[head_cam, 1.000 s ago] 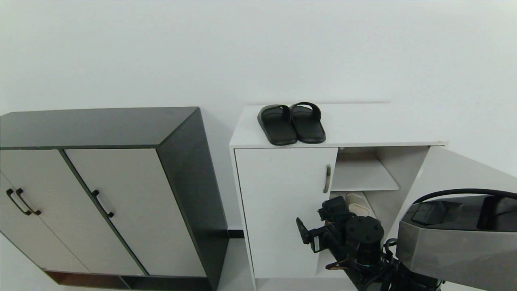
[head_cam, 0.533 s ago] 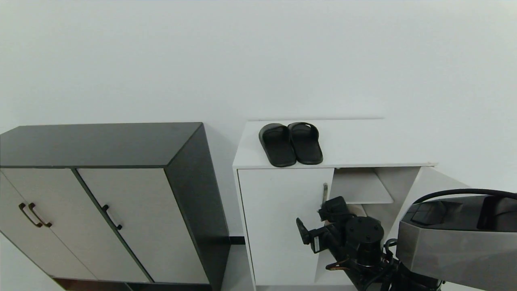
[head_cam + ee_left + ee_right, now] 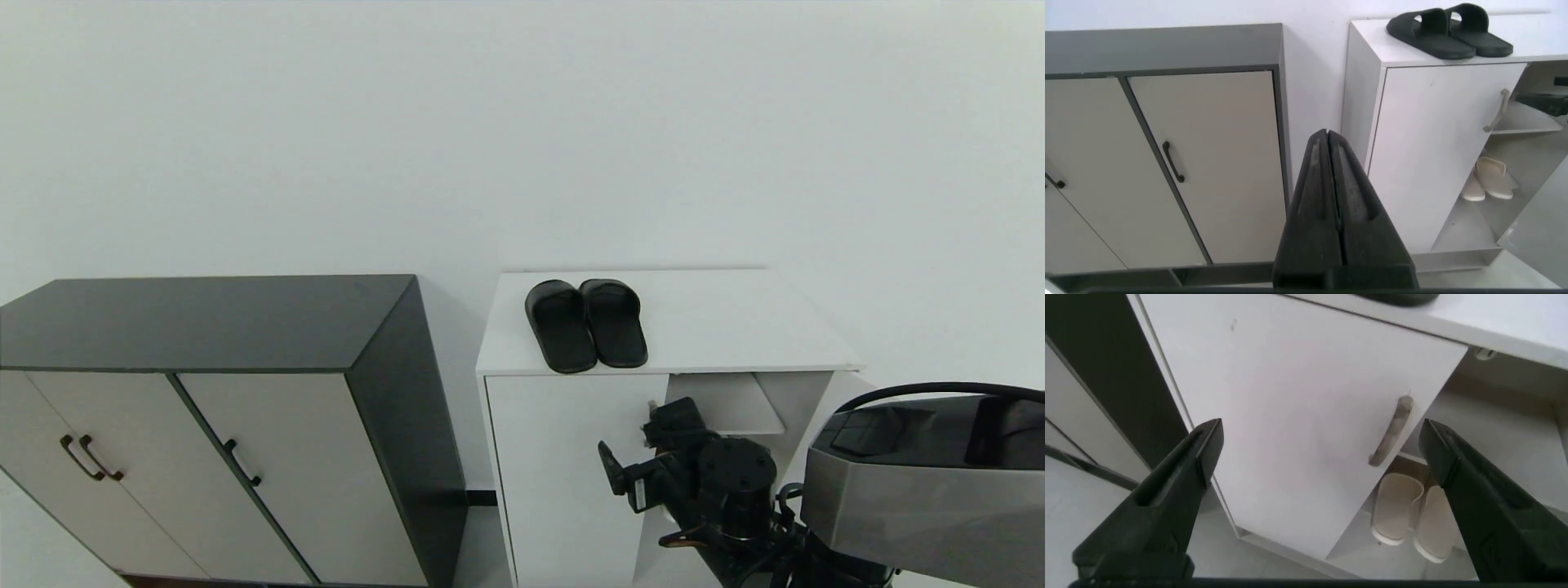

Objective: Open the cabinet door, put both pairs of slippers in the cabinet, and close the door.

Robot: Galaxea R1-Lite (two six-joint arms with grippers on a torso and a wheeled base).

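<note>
Slippers (image 3: 586, 325), matte black pair, lie atop cabinet (image 3: 735, 327), long axis near-to-far, toes far; right gripper (image 3: 1321, 433) gapes empty, left gripper (image 3: 1328, 139) closed, empty.

The cabinet (image 3: 718, 327) is plain white, with a dull grey handle (image 3: 1388, 431). On top of it lie matt black slippers (image 3: 586, 324). Inside it, low down, are cream slippers (image 3: 1490, 178). To the cabinet's left, the dark cabinet (image 3: 204, 322) has a black top and side, pale grey doors (image 3: 310, 490) and black handles (image 3: 242, 463). Behind the cabinet the wall (image 3: 522, 122) is white. The left gripper (image 3: 1328, 139) and right gripper (image 3: 1319, 437) are black.
</note>
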